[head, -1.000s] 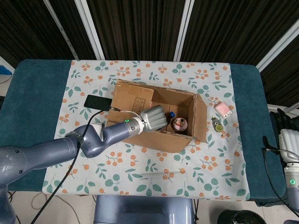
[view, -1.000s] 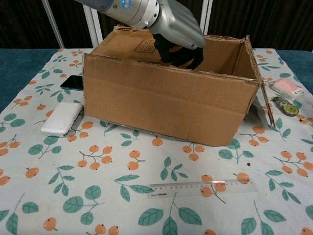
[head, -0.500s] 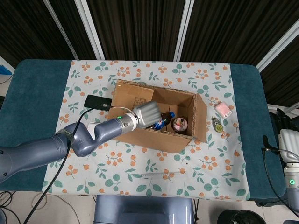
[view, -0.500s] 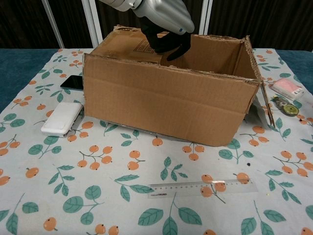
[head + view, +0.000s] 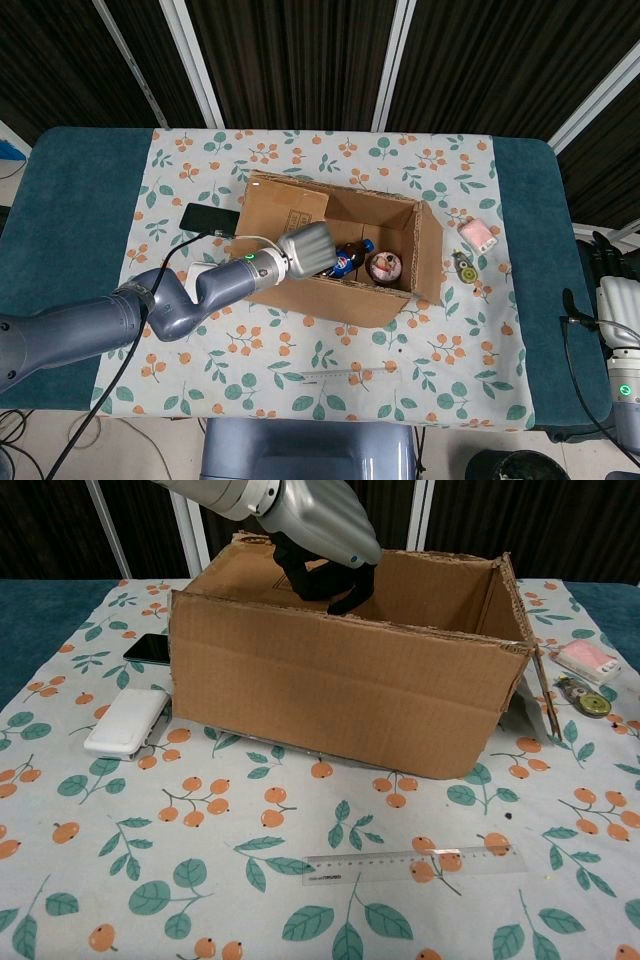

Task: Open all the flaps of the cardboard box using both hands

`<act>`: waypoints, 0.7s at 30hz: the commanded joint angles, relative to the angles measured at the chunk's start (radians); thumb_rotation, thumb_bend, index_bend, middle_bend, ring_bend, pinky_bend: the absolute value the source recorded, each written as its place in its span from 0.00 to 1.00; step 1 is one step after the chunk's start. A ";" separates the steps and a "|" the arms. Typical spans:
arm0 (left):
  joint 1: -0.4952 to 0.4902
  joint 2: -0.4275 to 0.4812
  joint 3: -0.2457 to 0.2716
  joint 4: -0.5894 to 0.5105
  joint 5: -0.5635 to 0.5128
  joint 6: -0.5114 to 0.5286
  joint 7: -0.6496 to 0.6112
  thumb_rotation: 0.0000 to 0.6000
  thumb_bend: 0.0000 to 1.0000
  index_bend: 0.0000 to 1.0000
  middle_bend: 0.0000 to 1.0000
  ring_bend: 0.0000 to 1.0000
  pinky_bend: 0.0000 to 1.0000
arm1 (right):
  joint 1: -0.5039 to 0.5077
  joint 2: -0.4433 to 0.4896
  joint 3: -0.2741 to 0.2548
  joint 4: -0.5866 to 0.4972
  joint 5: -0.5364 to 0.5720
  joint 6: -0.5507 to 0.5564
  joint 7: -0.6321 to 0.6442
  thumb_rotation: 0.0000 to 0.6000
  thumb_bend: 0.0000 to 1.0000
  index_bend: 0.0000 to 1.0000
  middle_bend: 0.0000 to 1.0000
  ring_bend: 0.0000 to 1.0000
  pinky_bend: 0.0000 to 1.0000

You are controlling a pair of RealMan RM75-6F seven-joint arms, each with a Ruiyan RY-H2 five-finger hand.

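Your cardboard box point(image 5: 340, 255) sits mid-table, its long axis running roughly nine to three o'clock. Your left hand point(image 5: 318, 542) hovers over the box's nine o'clock half, dark fingers point(image 5: 345, 588) curled downward past the near wall, gripping nothing I can see. Your right hand point(image 5: 618, 290) waits far out at three o'clock; I can't tell its state. The left is nearer.

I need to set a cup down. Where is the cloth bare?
Free: the front strip between the cardboard box and the ruler, and the far strip behind the box. Crowded: left by the phone and white case; right by small items.
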 commanded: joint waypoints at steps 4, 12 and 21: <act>-0.003 0.026 0.001 -0.016 -0.006 0.017 -0.001 1.00 1.00 0.55 0.67 0.56 0.58 | -0.001 -0.002 0.002 0.002 0.000 -0.003 0.002 1.00 0.50 0.14 0.00 0.09 0.24; 0.000 0.085 0.010 -0.057 -0.007 0.038 0.003 1.00 1.00 0.57 0.70 0.59 0.61 | -0.003 -0.004 0.004 0.001 -0.003 -0.006 0.002 1.00 0.51 0.14 0.00 0.09 0.24; 0.015 0.182 0.003 -0.122 0.006 0.071 0.000 1.00 1.00 0.57 0.70 0.59 0.61 | -0.005 -0.004 0.004 -0.006 -0.007 -0.010 0.001 1.00 0.51 0.14 0.00 0.09 0.24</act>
